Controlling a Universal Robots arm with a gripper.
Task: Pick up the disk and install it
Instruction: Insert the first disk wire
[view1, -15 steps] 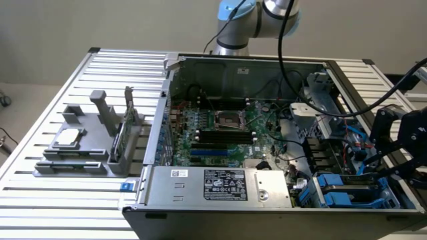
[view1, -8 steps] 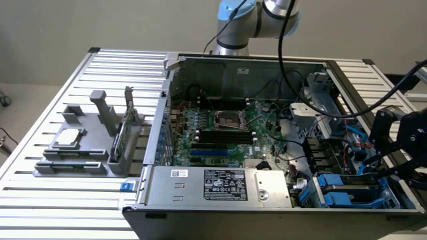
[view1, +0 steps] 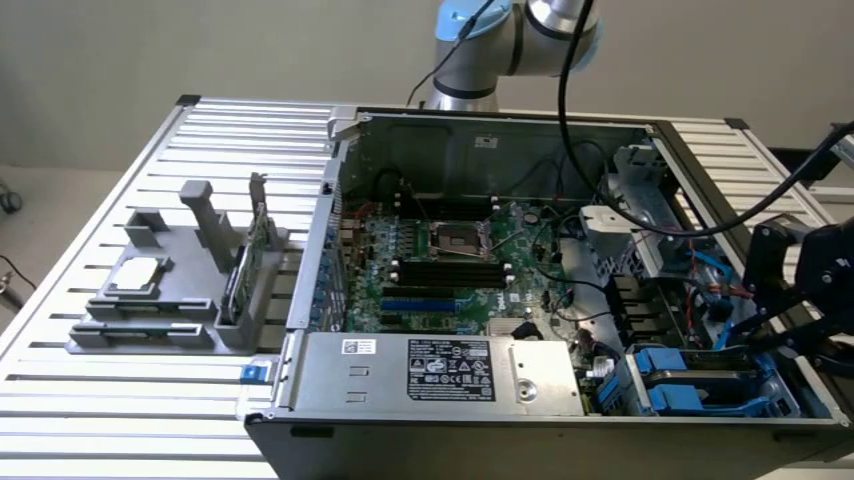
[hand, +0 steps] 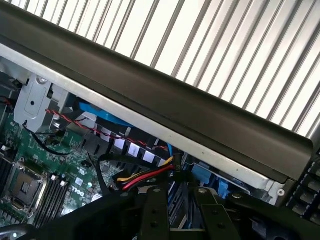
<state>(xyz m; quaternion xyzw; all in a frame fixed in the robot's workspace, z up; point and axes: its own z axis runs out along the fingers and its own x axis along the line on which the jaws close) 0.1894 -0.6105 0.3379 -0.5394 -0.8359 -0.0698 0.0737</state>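
Exterior view, nearest edge first: the disk (view1: 727, 385), a grey slab framed by a blue carrier, appears to lie in the drive bay (view1: 674, 390) at the near corner of the open computer case (view1: 534, 428), on the exterior view's right, with the gripper (view1: 785, 320) just above its outer end. The tool is part open; whether it is clamped on the carrier cannot be told, nor whether it touches the disk at all. As a judgement, seating goes best with the carrier held square to the bay, pressed straight and slowly, and with the red and yellow cables (hand: 145, 177) kept out of its path. Farther in, the motherboard (view1: 441, 260) needs no contact. Hard to make out: the bay's connector end and how deeply the disk sits; in the wrist view the dark case rim (hand: 190, 115) crosses in front of the bay; at the far edge the arm (view1: 514, 45) is cut off
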